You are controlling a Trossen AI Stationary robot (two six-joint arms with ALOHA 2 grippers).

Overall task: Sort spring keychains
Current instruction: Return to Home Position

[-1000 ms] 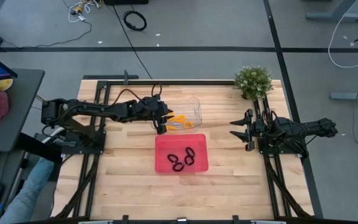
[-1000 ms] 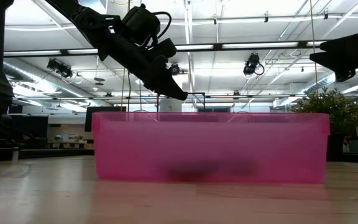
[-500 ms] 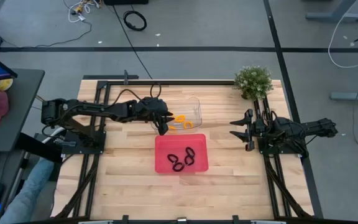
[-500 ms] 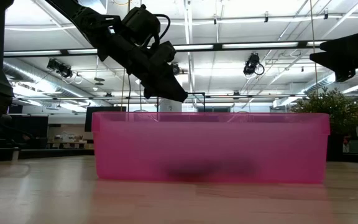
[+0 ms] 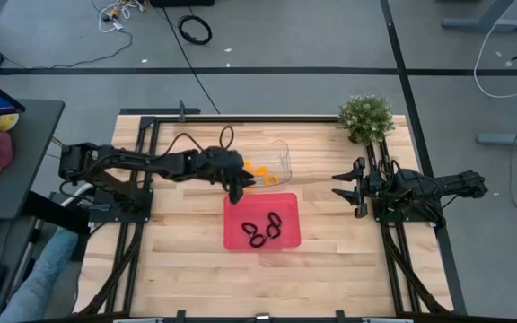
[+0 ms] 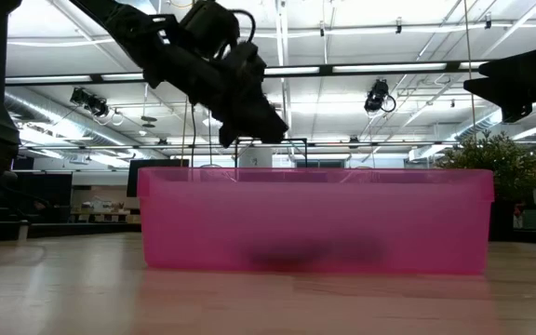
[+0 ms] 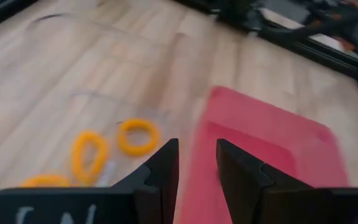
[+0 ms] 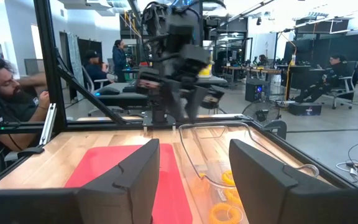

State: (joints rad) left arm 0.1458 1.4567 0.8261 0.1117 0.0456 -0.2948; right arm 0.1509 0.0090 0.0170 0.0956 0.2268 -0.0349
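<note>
While the left gripper (image 5: 238,188) hovers empty, fingers slightly parted, between clear bin (image 5: 284,152) and red tray (image 5: 285,240), orange keychains (image 5: 260,174) lie in the bin, black keychains (image 5: 265,231) in the tray. The right gripper (image 5: 339,187) waits, spread wide.

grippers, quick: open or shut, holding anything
Left dark two-finger gripper: open, empty.
Right dark two-finger gripper: open, empty.

Grey taped floor (image 5: 312,36), wooden table (image 5: 187,260), ceiling strip lights (image 6: 408,67).
</note>
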